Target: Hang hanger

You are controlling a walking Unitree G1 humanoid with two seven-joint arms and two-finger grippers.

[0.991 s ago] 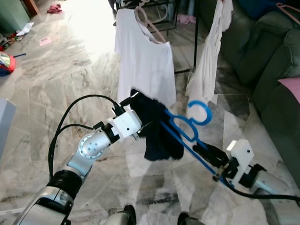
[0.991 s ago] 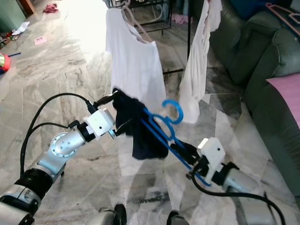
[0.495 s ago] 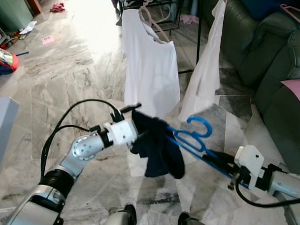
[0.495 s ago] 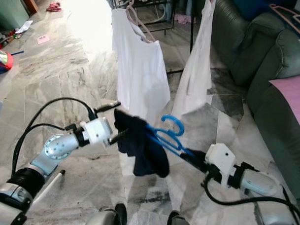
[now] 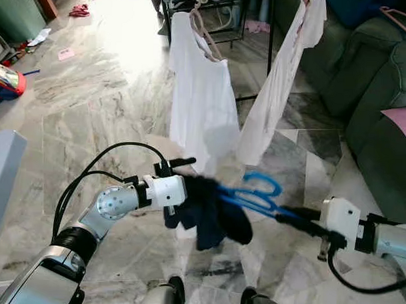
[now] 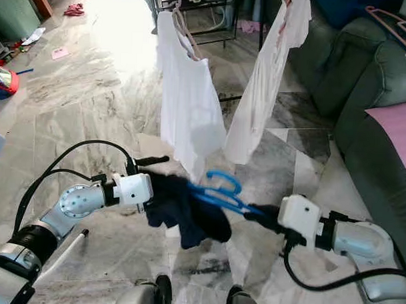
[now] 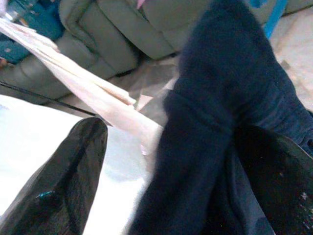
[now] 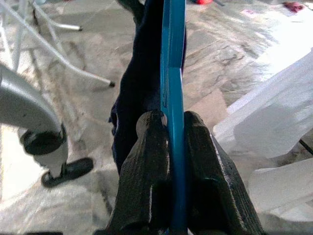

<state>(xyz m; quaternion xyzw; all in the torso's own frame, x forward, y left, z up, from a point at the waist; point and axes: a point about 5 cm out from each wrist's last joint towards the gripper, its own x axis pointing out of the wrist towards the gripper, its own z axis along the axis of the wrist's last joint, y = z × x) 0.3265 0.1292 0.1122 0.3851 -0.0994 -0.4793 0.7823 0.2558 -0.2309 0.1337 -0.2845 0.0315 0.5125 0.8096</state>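
A blue plastic hanger [image 5: 258,194] lies nearly level between my two arms, with a dark navy garment [image 5: 211,215] draped over its left end. My right gripper [image 5: 294,218] is shut on the hanger's right end; in the right wrist view both fingers [image 8: 151,171] clamp the blue bar [image 8: 173,98]. My left gripper [image 5: 189,175] sits at the garment's left side. The left wrist view shows its fingers [image 7: 63,181] spread wide, with the navy cloth [image 7: 220,122] lying between them. A black clothes rack [image 5: 270,34] stands ahead.
Two white garments [image 5: 198,92] [image 5: 282,81] hang on the rack, the left one on a pale hanger. A green sofa [image 5: 379,71] with a pink hanger [image 5: 398,15] and a pink cushion [image 5: 401,119] fills the right. A red toy [image 5: 5,82] lies far left on the marble floor.
The hanger has dropped from a steep tilt to nearly level as my left gripper came down. The view has hardly shifted, so the rack sits in about the same place.
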